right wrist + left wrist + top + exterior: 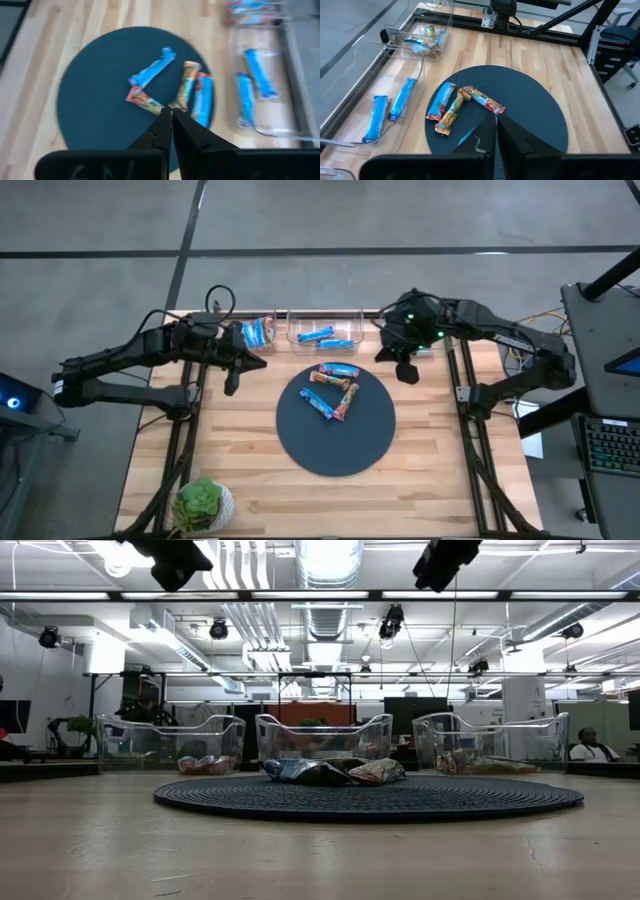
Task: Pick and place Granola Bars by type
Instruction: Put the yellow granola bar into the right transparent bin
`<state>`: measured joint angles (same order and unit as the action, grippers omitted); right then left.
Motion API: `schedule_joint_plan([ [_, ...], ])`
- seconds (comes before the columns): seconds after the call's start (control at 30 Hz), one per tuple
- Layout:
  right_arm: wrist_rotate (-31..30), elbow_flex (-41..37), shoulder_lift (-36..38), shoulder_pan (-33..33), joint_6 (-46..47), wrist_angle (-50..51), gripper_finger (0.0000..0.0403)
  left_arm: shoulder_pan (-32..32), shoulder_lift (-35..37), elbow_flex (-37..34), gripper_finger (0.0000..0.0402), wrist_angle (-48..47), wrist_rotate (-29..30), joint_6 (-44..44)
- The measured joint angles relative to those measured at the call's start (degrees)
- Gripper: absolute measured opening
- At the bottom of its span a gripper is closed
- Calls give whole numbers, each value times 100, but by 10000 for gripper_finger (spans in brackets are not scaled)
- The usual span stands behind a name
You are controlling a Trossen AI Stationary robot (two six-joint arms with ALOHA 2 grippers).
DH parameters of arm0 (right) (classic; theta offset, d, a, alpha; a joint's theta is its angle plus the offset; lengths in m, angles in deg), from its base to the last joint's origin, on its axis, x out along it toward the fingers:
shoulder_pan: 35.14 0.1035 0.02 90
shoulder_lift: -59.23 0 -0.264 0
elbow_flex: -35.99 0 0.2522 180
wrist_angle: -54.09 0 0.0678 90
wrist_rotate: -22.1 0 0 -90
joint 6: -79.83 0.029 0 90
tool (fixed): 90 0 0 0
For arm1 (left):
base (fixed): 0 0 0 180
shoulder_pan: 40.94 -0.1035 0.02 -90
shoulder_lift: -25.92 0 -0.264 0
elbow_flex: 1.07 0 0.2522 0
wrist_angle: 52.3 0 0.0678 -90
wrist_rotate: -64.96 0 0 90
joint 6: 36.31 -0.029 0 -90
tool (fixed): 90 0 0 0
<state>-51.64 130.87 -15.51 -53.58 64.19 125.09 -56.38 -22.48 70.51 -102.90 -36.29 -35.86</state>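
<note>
Several granola bars [333, 390] lie in a loose cluster on the far half of a dark round mat [335, 445]. Among them are a bright blue one [152, 67], a blue one with red and white [441, 100] and a brown-tan one [452, 112]. My left gripper [258, 362] hangs shut above the table, left of the mat, and holds nothing. In its wrist view its fingers [496, 122] point at the cluster. My right gripper [407, 373] hangs shut above the mat's far right rim and holds nothing. Its fingers [171, 114] point down at the bars.
Three clear trays stand along the far edge. The left tray [258, 332] holds blue-and-white bars, the middle tray [325, 337] holds two bright blue bars [390, 107], and the right tray [425, 40] holds bars too. A potted plant [205, 502] sits near left.
</note>
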Motion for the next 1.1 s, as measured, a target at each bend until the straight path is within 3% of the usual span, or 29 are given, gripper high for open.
schedule_joint_plan([
  [0.1,262,0,-227,-46,-120,2,8,0,0,0,0,-2,45,0],
  [0.6,331,22,-649,-72,-892,12,8,0,0,0,0,-2,120,-7],
  [0.9,330,542,-817,-149,-896,393,8,0,0,0,0,-1,240,-24],
  [1.1,314,1055,-1229,-240,-1521,1017,8,0,0,0,0,0,239,-24],
])
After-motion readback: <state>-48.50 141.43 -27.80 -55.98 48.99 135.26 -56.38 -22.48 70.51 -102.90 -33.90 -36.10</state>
